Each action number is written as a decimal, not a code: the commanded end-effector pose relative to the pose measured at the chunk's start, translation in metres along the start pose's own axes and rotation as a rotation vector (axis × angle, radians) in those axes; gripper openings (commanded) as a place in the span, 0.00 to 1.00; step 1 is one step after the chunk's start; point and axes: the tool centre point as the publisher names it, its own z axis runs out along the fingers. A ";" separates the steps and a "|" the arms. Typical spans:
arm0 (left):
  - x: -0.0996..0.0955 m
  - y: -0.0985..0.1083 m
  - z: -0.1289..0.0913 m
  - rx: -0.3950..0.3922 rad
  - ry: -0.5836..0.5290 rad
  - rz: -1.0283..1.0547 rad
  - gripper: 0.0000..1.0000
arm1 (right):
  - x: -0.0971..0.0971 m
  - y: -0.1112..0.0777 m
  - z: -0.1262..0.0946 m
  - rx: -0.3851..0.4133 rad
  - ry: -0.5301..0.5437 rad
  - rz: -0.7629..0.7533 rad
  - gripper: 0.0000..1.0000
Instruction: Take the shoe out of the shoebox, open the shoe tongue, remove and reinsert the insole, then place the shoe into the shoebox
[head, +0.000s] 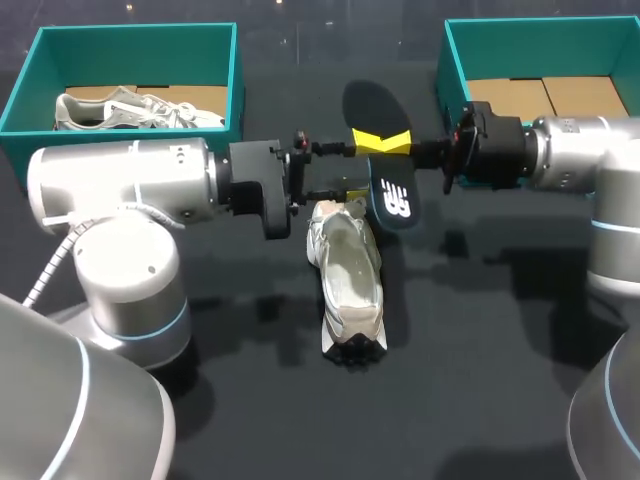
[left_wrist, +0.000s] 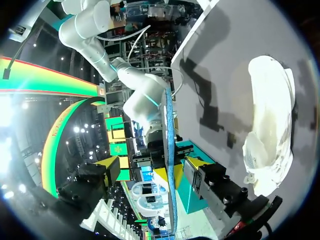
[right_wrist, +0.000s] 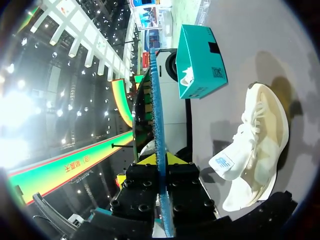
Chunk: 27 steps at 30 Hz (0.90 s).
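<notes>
Dark table carries it all. At far left a second shoe lies in the left box. My left gripper has its fingers spread to either side of the insole, seemingly not touching it, high above the shoe on the table. My right gripper is clamped on the insole's edge. Pushed in with nothing holding the shoe, the insole could buckle or the shoe could skid.
</notes>
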 end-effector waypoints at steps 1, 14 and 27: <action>-0.004 0.009 -0.032 0.034 0.035 0.001 1.00 | -0.004 -0.003 -0.002 0.001 0.002 0.003 0.00; -0.007 0.027 -0.060 0.133 0.132 0.174 1.00 | -0.014 -0.014 0.005 0.029 0.005 0.031 0.00; -0.022 0.046 -0.048 0.121 0.223 0.111 1.00 | -0.014 -0.014 0.005 0.029 0.005 0.031 0.00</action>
